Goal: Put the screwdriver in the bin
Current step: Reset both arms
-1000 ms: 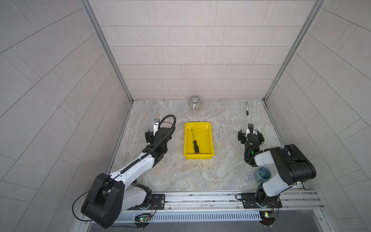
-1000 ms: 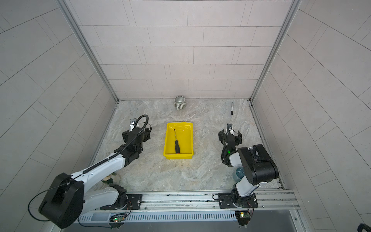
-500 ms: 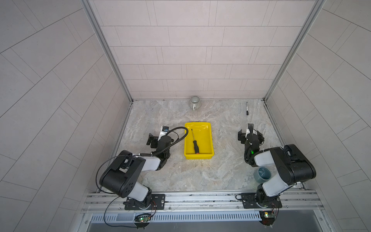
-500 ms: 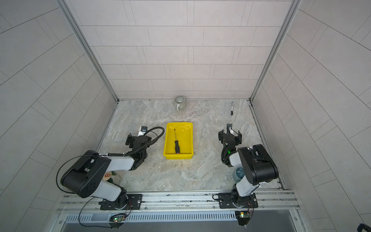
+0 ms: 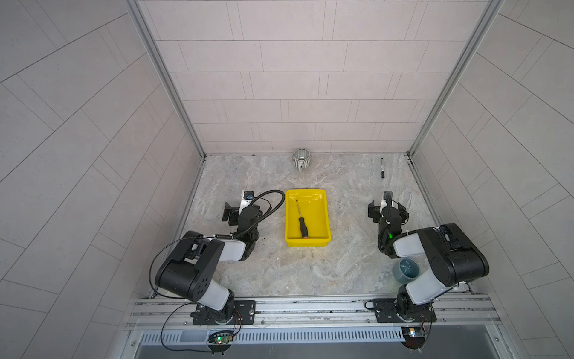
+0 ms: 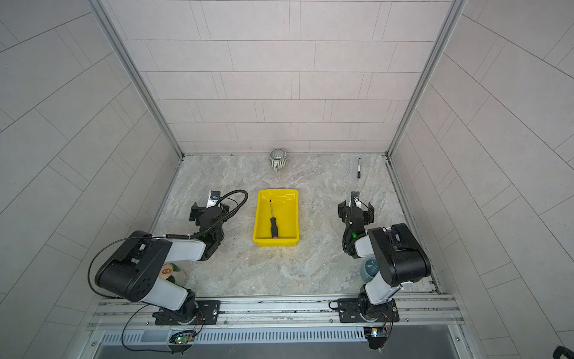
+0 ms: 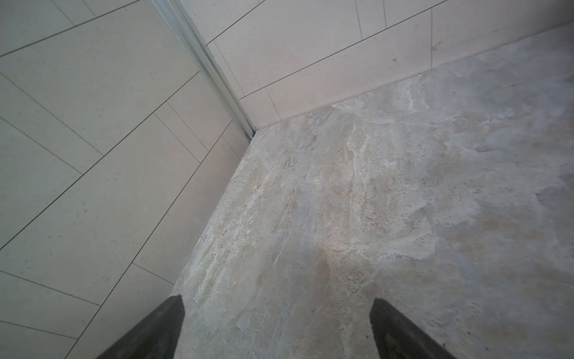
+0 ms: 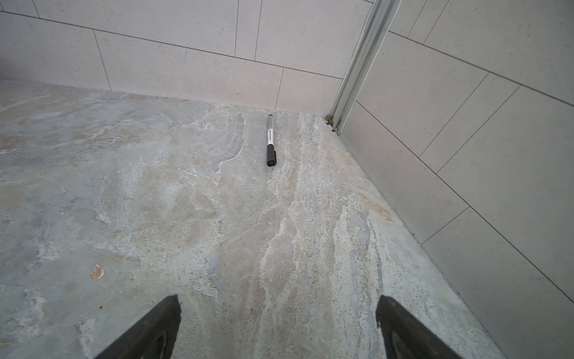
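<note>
The screwdriver, black handle with an orange butt, lies loose inside the yellow bin, shaft pointing to the back wall. Left of the bin, my left gripper sits low over the floor, apart from the bin. It is open in the left wrist view, with only bare floor between its fingers. My right gripper rests well to the right of the bin, open and holding nothing.
A ribbed grey-white mug stands at the back wall. A black marker pen lies near the back right corner. A teal cup sits under the right arm. Tiled walls close in three sides.
My left arm has folded back from a stretched-out pose, and its gripper has dropped lower beside the bin. The screwdriver, the bin and the right arm have not moved.
</note>
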Controlling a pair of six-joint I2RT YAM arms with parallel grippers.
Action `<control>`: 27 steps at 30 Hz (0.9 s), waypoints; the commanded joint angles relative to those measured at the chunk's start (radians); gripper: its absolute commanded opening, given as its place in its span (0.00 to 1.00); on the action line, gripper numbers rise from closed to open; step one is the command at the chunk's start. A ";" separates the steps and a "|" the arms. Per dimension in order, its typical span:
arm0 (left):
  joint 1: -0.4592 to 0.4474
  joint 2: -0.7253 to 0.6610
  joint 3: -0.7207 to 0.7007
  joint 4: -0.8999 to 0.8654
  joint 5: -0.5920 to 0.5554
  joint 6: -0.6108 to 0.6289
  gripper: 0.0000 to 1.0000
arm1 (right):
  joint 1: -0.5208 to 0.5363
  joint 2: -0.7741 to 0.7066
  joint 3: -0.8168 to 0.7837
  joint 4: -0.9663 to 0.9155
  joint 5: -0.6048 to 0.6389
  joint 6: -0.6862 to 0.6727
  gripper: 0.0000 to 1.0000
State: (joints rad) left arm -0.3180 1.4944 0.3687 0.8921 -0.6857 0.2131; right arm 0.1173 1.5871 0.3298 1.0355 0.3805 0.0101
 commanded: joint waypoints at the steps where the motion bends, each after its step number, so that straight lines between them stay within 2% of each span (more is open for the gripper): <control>1: 0.022 -0.111 -0.025 -0.074 0.053 -0.098 1.00 | -0.001 0.002 0.009 0.005 -0.003 -0.009 1.00; 3: 0.033 -0.161 -0.034 -0.152 0.058 -0.105 1.00 | -0.002 0.002 0.009 0.006 -0.004 -0.010 1.00; 5: 0.050 -0.195 -0.060 -0.143 0.064 -0.116 1.00 | -0.001 0.002 0.009 0.005 -0.005 -0.009 0.99; 10: 0.171 -0.252 -0.107 -0.137 0.227 -0.249 1.00 | -0.002 0.002 0.010 0.003 -0.008 -0.008 0.99; 15: 0.181 -0.147 -0.091 0.003 0.332 -0.207 1.00 | -0.004 0.001 0.010 -0.001 -0.011 -0.007 0.99; 24: 0.183 0.142 -0.146 0.433 0.326 -0.168 1.00 | -0.007 0.001 0.012 -0.006 -0.016 -0.004 0.99; 27: 0.183 0.107 -0.115 0.314 0.321 -0.181 1.00 | -0.007 0.000 0.011 -0.006 -0.018 -0.005 1.00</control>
State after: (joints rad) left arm -0.1379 1.6238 0.2375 1.1389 -0.3702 0.0368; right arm 0.1146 1.5871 0.3298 1.0348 0.3634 0.0105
